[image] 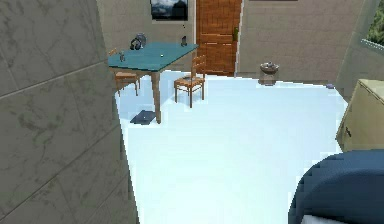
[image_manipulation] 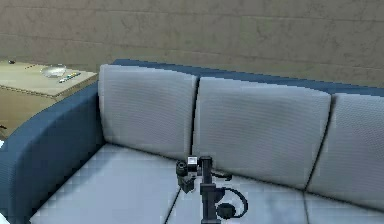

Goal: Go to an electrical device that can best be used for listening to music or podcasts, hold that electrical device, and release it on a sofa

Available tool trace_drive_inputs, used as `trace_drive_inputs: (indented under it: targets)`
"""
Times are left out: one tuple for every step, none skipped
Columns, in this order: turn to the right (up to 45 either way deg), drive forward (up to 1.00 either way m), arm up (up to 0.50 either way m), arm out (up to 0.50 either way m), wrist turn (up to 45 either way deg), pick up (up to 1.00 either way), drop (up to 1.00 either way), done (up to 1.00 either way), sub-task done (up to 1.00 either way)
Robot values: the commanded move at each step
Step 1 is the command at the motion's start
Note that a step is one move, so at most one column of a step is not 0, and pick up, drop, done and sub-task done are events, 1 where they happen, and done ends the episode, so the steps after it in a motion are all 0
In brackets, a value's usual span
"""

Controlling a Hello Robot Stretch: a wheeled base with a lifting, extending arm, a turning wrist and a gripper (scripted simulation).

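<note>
In the arm side view my arm (image_manipulation: pixel 208 200) comes up from 6 o'clock, and the gripper (image_manipulation: pixel 188 172) sits at its far end, just left of the one white marker square. Just to the arm's 4 o'clock a dark looped thing, which I take for headphones (image_manipulation: pixel 232 206), lies on the sofa (image_manipulation: pixel 150 110) seat, close against the arm. With it lying right there on the cushion I cannot tell whether the gripper has hold of anything, and I cannot tell the state of its fingers. Beyond the seat are three grey back cushions in a blue frame. At 9 o'clock, past the sofa's end, stands a light wooden cabinet (image_manipulation: pixel 35 100) with a small pale item (image_manipulation: pixel 62 73) on top, and a brown wall runs behind it all.

In the forward view a blue armrest (image: pixel 340 190) is nearest, at 5 o'clock, and a grey wall (image: pixel 50 110) takes up the 9 o'clock side. Pale floor (image: pixel 230 140) stretches ahead. A small dark object (image: pixel 143 117) lies on the floor toward 10 o'clock, beside a teal desk (image: pixel 160 55) with two wooden chairs (image: pixel 190 82). Something dark (image: pixel 137 42) rests on the desk. Farther off, a bin (image: pixel 268 72) stands at 1 o'clock beside a wooden door (image: pixel 218 35) at 12.
</note>
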Motion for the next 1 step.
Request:
trace_drive_inputs:
  targets:
    - [0.0, 0.00, 0.10, 0.00, 0.0, 0.00, 0.00, 0.00, 0.00]
